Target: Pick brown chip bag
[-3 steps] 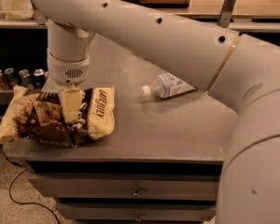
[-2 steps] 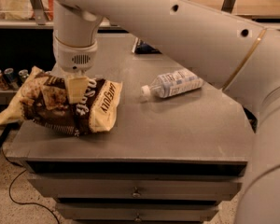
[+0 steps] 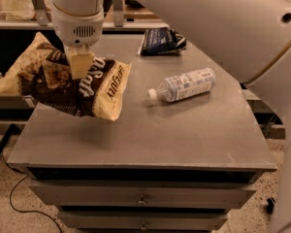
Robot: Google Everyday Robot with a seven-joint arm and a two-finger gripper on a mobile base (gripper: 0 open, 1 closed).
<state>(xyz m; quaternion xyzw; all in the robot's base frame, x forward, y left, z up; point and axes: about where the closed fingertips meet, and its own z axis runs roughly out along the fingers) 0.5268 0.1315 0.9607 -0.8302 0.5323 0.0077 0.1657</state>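
Note:
The brown chip bag [image 3: 63,84] is dark brown with cream-yellow ends and white lettering. It hangs lifted above the left part of the grey table [image 3: 150,140], casting a shadow on the top. My gripper [image 3: 80,64] comes down from the white arm at the upper left and is shut on the bag's top middle. One cream finger [image 3: 81,62] shows pressed against the bag's front; the other is hidden behind it.
A clear plastic bottle [image 3: 183,85] lies on its side at the table's middle right. A small dark blue bag [image 3: 160,40] lies at the far edge. The white arm crosses the upper right. Drawers are below the tabletop, a cable on the floor at left.
The bag has risen off the tabletop with the gripper and now hangs higher. The dark blue bag has come into view at the back.

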